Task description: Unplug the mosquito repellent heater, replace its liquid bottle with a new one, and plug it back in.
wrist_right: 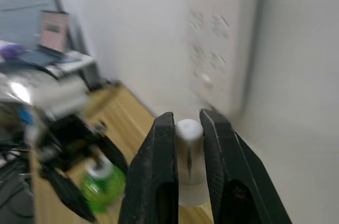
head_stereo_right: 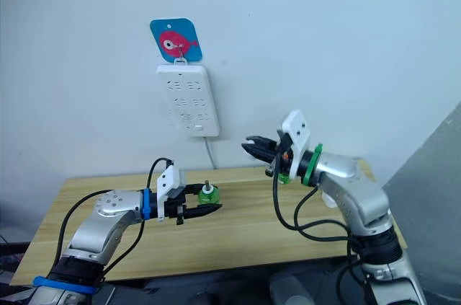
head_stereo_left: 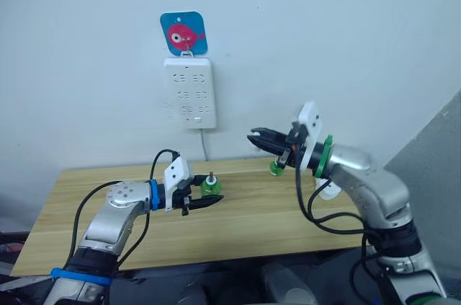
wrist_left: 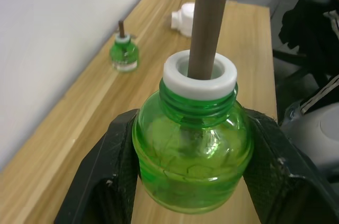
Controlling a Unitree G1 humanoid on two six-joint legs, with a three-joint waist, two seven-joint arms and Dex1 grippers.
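My left gripper point(head_stereo_left: 214, 201) is shut on the new one point(wrist_left: 192, 163), a squat green bottle with a white neck ring and a bare brown wick, held upright well above the table. My right gripper point(head_stereo_left: 253, 136) hangs in the air to the right, shut on a small white cap point(wrist_right: 189, 130). Its liquid bottle point(head_stereo_left: 276, 168), green with a thin dark wick, stands on the table behind the right gripper, also seen as the far green bottle point(wrist_left: 123, 54). The mosquito repellent heater point(wrist_left: 185, 17) lies unplugged on the table's right part, partly behind my right forearm.
A tall white power strip point(head_stereo_left: 190, 92) hangs on the wall above the table's back edge, under a blue tag with a red fish point(head_stereo_left: 184, 32). Its cord drops to the wooden table point(head_stereo_left: 86, 204). A grey panel point(head_stereo_left: 439, 146) stands at the right.
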